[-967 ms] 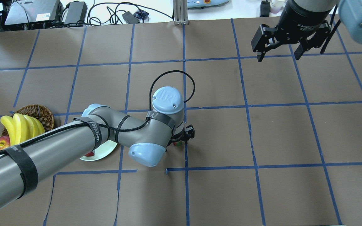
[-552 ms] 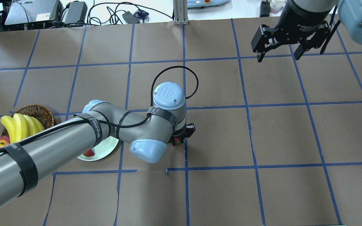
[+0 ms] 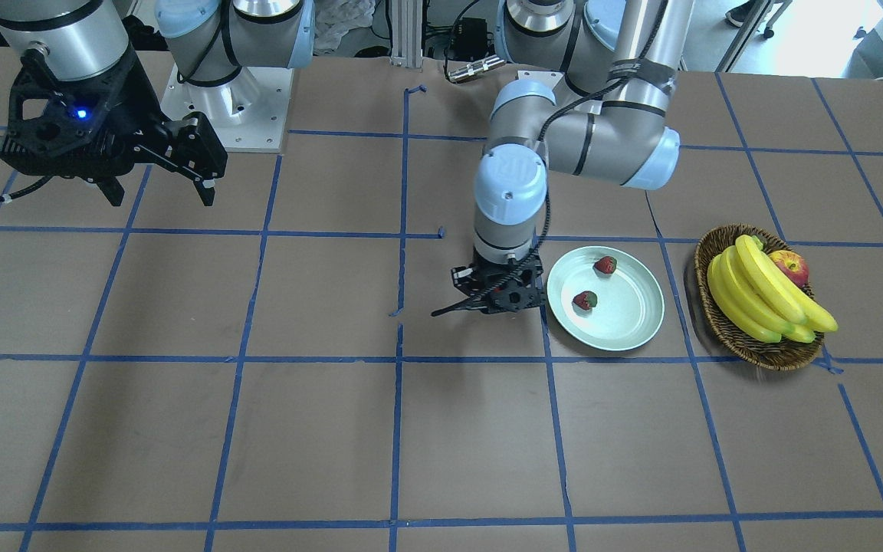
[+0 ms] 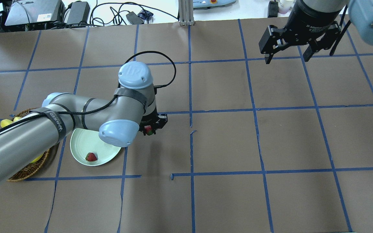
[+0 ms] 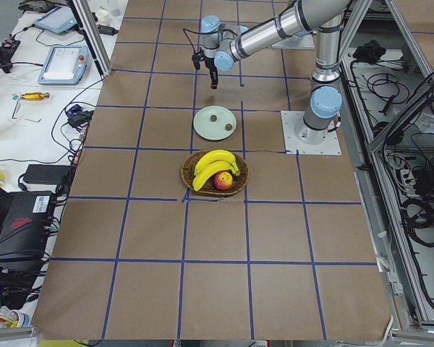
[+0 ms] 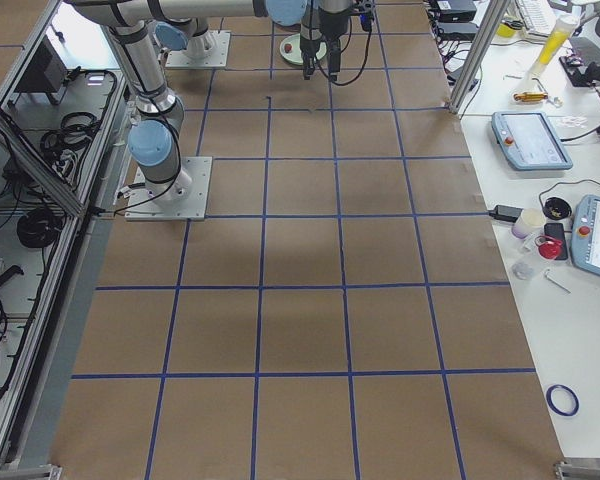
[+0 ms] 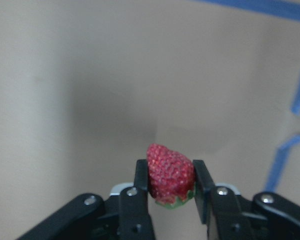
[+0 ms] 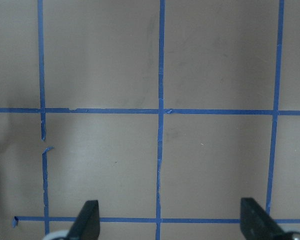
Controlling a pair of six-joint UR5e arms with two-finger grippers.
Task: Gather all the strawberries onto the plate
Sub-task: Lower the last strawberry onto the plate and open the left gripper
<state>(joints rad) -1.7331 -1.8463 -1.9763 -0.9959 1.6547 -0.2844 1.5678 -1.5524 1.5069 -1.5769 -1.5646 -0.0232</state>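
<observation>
My left gripper (image 4: 149,129) is shut on a small red strawberry (image 7: 170,172) with a green cap and holds it above the table, just beside the rim of the pale mint-green plate (image 4: 81,144). In the front view the gripper (image 3: 499,299) is at the plate's (image 3: 629,326) left side. Two strawberries (image 3: 605,265) (image 3: 584,300) lie in the plate; from overhead only one (image 4: 91,157) shows and the arm hides the other. My right gripper (image 4: 287,55) is open and empty, high over the far right of the table.
A brown wicker basket (image 3: 756,349) with bananas (image 3: 763,295) and a red-yellow apple (image 3: 790,266) stands beside the plate, away from the gripper. Blue tape lines grid the brown table. Cables and devices lie beyond the far edge (image 4: 76,13).
My left arm has moved left with the strawberry in its gripper, from the central tape line to beside the plate. The right arm has not moved.
</observation>
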